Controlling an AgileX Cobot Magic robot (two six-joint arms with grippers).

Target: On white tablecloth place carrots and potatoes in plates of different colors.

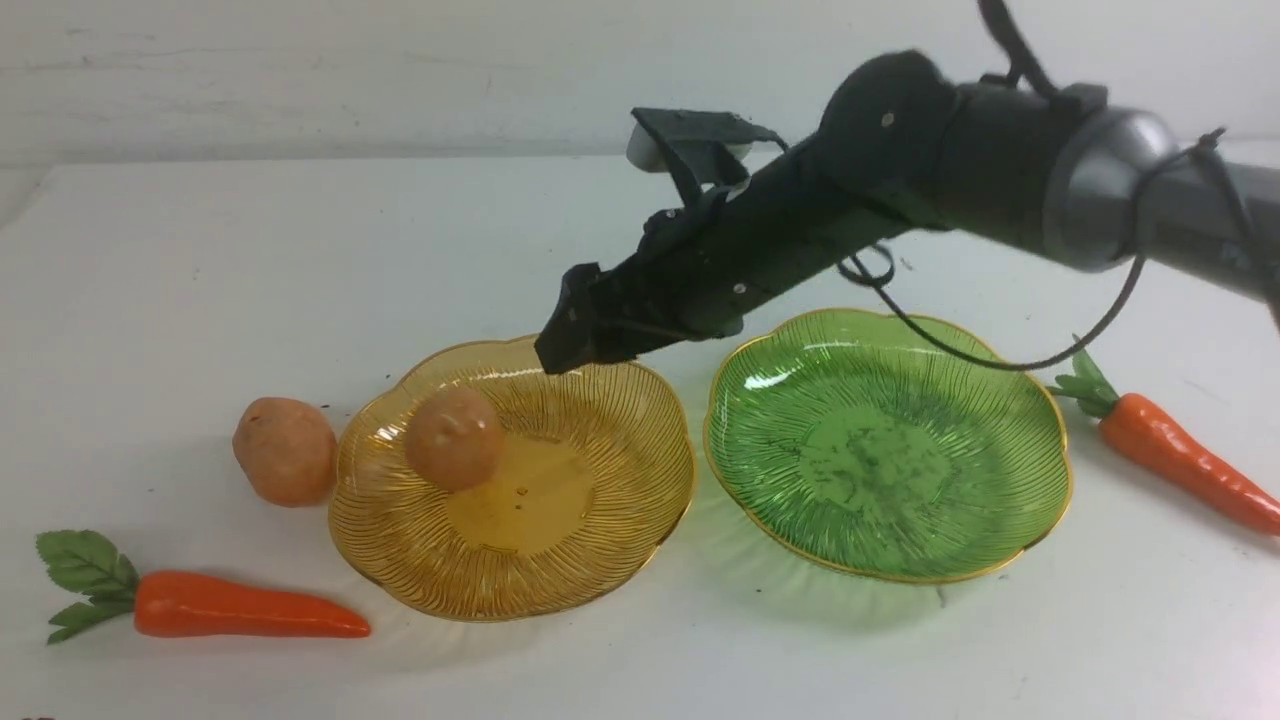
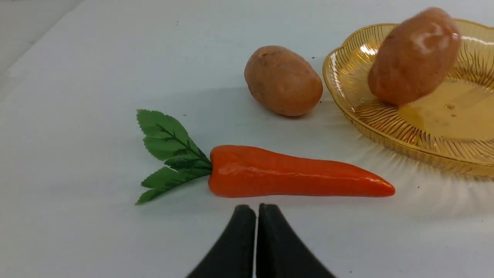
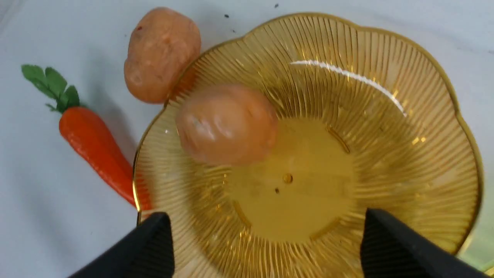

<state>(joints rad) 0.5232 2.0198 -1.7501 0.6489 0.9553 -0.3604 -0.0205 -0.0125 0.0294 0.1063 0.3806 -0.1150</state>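
On the white tablecloth [image 1: 200,250], the amber-yellow plate [image 1: 520,600] holds one potato [image 1: 453,438], blurred, on its left inner slope. The other potato [image 1: 285,450] lies on the cloth against the plate's left rim. My right gripper [image 1: 565,345] hangs open and empty above the plate's far edge; in the right wrist view [image 3: 266,214] its fingers stand wide apart over the plate [image 3: 386,116]. The green plate [image 1: 890,450] is empty. One carrot [image 1: 240,605] lies front left, the other [image 1: 1190,462] far right. My left gripper [image 2: 255,206] is shut and empty, just short of the front-left carrot [image 2: 293,173].
The right arm reaches from the right across the back rim of the green plate, with a loose black cable [image 1: 1000,362] hanging over it. A white wall [image 1: 300,70] rises behind the table.
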